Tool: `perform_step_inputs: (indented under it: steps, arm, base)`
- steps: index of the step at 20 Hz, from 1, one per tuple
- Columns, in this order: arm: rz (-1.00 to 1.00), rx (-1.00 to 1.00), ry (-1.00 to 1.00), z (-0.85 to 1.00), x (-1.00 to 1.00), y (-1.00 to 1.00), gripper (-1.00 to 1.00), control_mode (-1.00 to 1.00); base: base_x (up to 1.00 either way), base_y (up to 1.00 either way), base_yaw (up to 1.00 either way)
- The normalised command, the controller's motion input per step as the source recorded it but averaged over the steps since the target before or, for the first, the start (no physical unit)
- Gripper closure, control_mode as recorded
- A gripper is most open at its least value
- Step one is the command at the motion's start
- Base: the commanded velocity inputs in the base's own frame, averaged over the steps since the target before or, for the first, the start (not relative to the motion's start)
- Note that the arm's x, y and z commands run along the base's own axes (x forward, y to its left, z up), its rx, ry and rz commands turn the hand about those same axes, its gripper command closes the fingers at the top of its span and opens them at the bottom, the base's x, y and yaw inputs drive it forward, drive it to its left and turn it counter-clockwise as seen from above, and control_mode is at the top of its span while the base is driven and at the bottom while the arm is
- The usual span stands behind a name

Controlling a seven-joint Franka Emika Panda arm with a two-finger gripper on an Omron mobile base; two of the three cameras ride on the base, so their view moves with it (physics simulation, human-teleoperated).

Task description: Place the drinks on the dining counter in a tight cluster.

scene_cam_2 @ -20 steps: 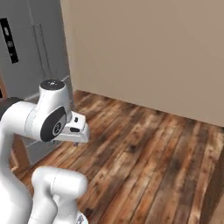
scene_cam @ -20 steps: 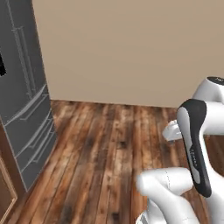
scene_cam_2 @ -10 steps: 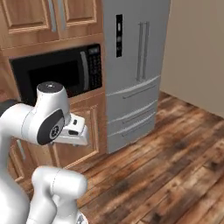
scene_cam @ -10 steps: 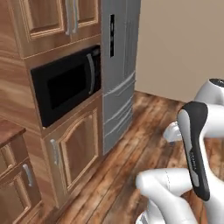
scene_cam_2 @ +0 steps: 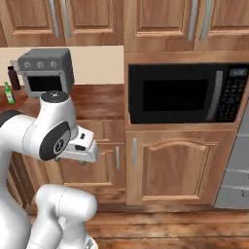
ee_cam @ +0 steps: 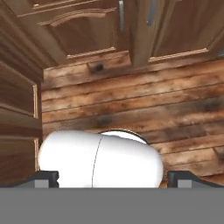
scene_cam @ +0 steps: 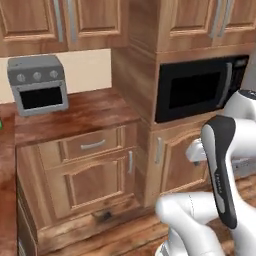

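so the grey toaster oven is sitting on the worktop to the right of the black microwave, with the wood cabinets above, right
Not quite. The grey toaster oven sits on the worktop to the left of the black microwave, not to its right. The right base view shows this, and the left base view agrees. The wood cabinets do run above both.

In the right base view, a slim green bottle (scene_cam_2: 9,93) and a dark maroon bottle (scene_cam_2: 13,78) stand at the far left on the worktop beside the grey toaster oven (scene_cam_2: 47,71); both are too small to read any label. The left base view's edge cuts a green object (scene_cam: 1,124) to a sliver. The microwave (scene_cam: 200,87) is partly hidden behind the arm. In the hand view, 2 dark fingertips (ee_cam: 47,178) show.
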Motion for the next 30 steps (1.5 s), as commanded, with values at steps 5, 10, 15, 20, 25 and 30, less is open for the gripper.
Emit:
perform_step_inputs:
  steps: [5,10,15,20,25,30]
  arm:
    - [0.0,0.0,0.0,0.0,0.0,0.0,-1.0,1.0]
    - [0.0,0.0,0.0,0.0,0.0,0.0,-1.0,1.0]
    - [0.0,0.0,0.0,0.0,0.0,0.0,-1.0,1.0]
    - [0.0,0.0,0.0,0.0,0.0,0.0,-1.0,1.0]
    - [0.0,0.0,0.0,0.0,0.0,0.0,-1.0,1.0]
    - [0.0,0.0,0.0,0.0,0.0,0.0,-1.0,1.0]
  base:
    - [0.31,0.45,0.84]
    - [1.0,-0.45,0.31]
    - [0.95,-0.24,0.44]
    - [0.91,0.14,0.39]
    - [0.73,0.06,0.2]
    - [0.2,0.65,0.1]
